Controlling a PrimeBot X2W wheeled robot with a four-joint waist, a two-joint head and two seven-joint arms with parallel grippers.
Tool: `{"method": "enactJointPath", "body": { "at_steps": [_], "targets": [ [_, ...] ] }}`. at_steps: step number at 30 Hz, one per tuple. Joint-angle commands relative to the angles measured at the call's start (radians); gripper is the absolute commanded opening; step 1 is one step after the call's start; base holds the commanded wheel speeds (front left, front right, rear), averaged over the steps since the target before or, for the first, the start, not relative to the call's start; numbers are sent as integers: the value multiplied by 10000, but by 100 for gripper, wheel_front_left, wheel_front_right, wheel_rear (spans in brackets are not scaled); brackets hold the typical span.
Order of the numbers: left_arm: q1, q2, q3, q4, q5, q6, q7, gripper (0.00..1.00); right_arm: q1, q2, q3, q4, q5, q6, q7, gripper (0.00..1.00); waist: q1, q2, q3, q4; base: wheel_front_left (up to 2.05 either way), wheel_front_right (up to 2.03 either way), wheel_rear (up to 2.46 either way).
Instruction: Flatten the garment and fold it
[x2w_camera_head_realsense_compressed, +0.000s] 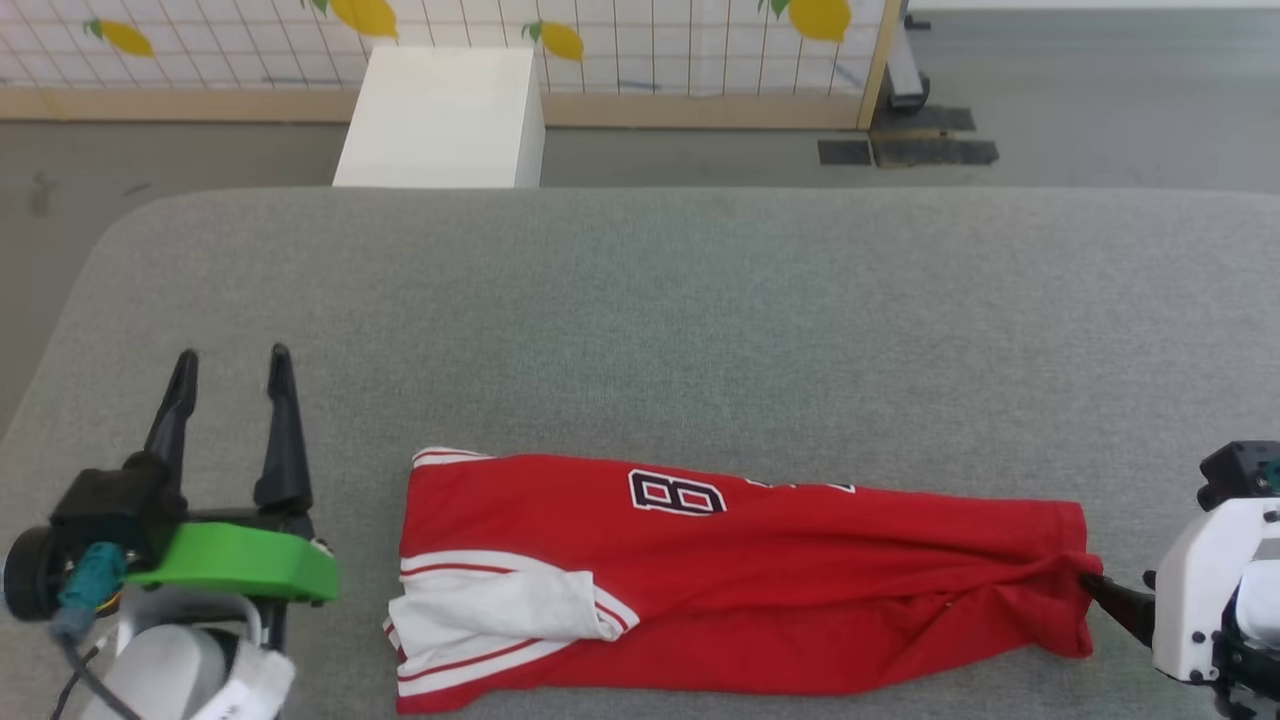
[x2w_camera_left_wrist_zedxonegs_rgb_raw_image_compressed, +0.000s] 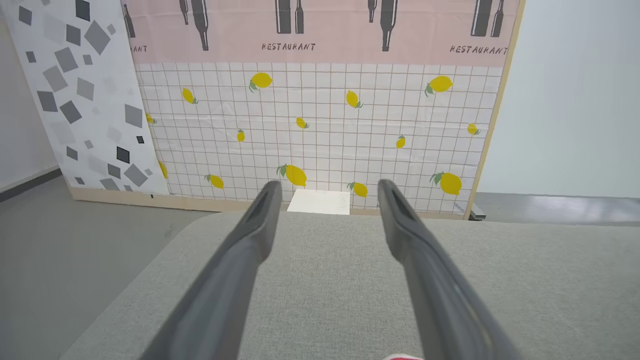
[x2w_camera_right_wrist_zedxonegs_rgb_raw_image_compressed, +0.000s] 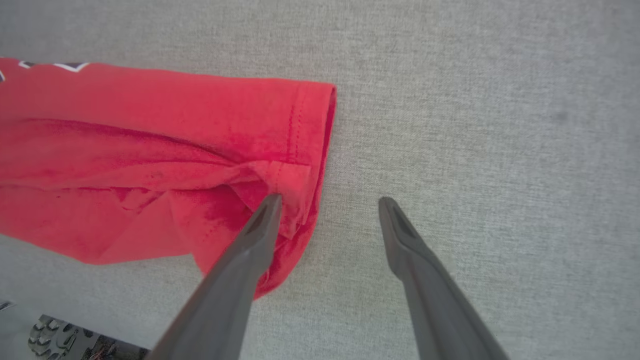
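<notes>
The garment (x2w_camera_head_realsense_compressed: 720, 580), a red shirt with a white sleeve and a black-and-white number print, lies folded into a long strip across the near part of the grey table (x2w_camera_head_realsense_compressed: 640, 300). My left gripper (x2w_camera_head_realsense_compressed: 232, 360) stands open to the left of the shirt, fingers pointing away over bare cloth, holding nothing. In the left wrist view the left gripper (x2w_camera_left_wrist_zedxonegs_rgb_raw_image_compressed: 327, 187) has both fingers spread wide. My right gripper (x2w_camera_right_wrist_zedxonegs_rgb_raw_image_compressed: 327, 202) is open at the garment's (x2w_camera_right_wrist_zedxonegs_rgb_raw_image_compressed: 150, 150) hem end; one finger (x2w_camera_right_wrist_zedxonegs_rgb_raw_image_compressed: 260, 225) lies over the bunched hem, the other over bare table. Its dark fingertip (x2w_camera_head_realsense_compressed: 1110, 598) is above the shirt's right end.
A white box (x2w_camera_head_realsense_compressed: 445, 115) stands on the floor beyond the table's far edge, in front of a lemon-print panel (x2w_camera_left_wrist_zedxonegs_rgb_raw_image_compressed: 320, 125). The grey table surface stretches wide behind and to the right of the shirt. Dark floor plates (x2w_camera_head_realsense_compressed: 905, 150) lie at the back right.
</notes>
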Motion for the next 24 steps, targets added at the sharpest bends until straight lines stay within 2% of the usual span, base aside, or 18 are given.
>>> {"method": "enactJointPath", "body": {
  "at_steps": [1, 8, 16, 22, 23, 24],
  "targets": [
    [-261, -92, -45, 74, 412, -24, -111, 100, -190, -118, 184, 179, 211, -15, -121, 100, 1, 0, 246, 81, 0, 0, 0],
    [-373, -905, 391, -60, 1402, -89, -173, 100, -475, -362, 1433, 855, 809, -15, -630, 100, 1, 0, 643, 184, 0, 0, 0],
    [-172, -1523, 934, 147, 1879, -558, -176, 100, -1022, -409, 3026, 1247, 1370, -15, -1254, 100, 1, 0, 791, 202, 0, 0, 0],
    [-114, -1838, 1166, 307, 2125, -898, -176, 100, -1260, -641, 3636, 1640, 1527, -15, -1459, 100, 1, 0, 745, 222, 0, 0, 0],
    [-102, -1880, 1195, 323, 2160, -939, -177, 100, -1285, -681, 3674, 1735, 1504, -15, -1452, 44, 1, 0, 730, 218, 0, 0, 0],
    [-76, -1919, 1218, 361, 2198, -997, -177, 100, -1317, -725, 3719, 1831, 1484, -15, -1454, 10, 1, 0, 713, 211, 0, 0, 0]
  ]
}}
